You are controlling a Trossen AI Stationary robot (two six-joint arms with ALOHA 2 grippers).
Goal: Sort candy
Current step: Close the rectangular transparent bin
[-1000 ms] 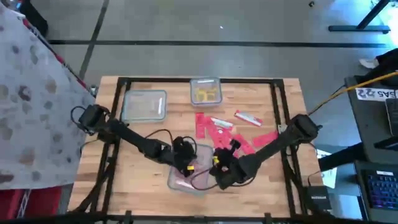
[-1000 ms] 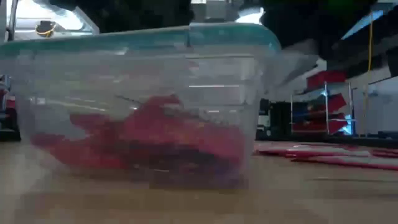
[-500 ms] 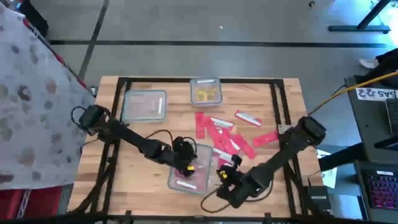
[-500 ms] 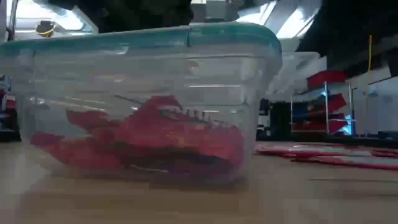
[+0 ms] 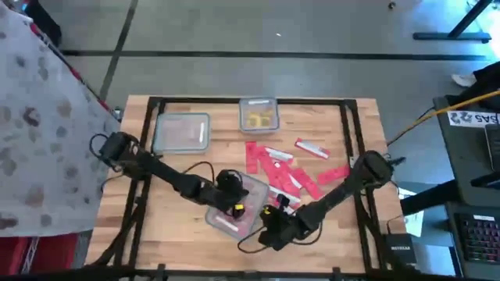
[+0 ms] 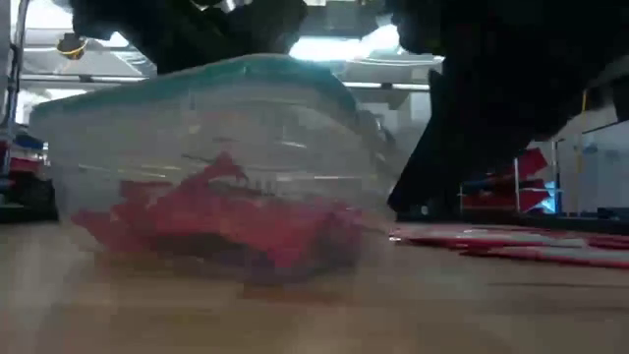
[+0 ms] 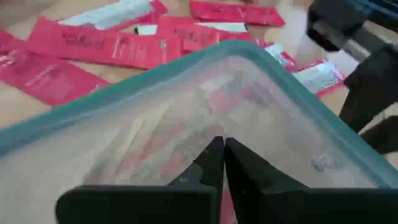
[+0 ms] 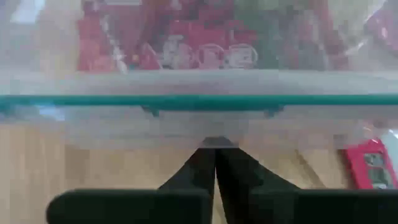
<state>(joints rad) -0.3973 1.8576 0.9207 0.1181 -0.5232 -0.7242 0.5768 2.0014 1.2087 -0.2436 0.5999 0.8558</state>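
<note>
Sorting stands part done. A clear plastic tub with a teal rim (image 5: pixel 234 209) sits near the front edge of the wooden table (image 5: pixel 180 176) and holds a heap of flat red candy packets (image 6: pixel 221 211). More flat red and pink packets (image 5: pixel 277 165) lie loose on the table behind it, well apart from the tub's contents. Two further clear tubs stand at the back: one (image 5: pixel 258 115) with small yellow pieces inside, one (image 5: pixel 182 131) whose contents I cannot make out.

Left claw (image 5: pixel 228 195) hangs over the near tub, fingers pressed together and holding nothing; its wrist view shows the tips (image 7: pixel 217 163) just inside the teal rim. Right claw (image 5: pixel 269 226) is at the tub's front right corner, likewise pinched shut and empty, its tips (image 8: pixel 210 163) meeting the tub's side wall just under the rim.

Judgement: both claws appear engaged with the tub itself rather than with a packet, the tub sitting skewed on the table. The step in hand looks like steadying or repositioning the tub. The next move calls for one claw to lift clear, spread its fingers and go to a loose packet behind the tub.

Writing: pale print shows on the loose packets in the left wrist view, but none of it can be read. No brand is legible anywhere.
</note>
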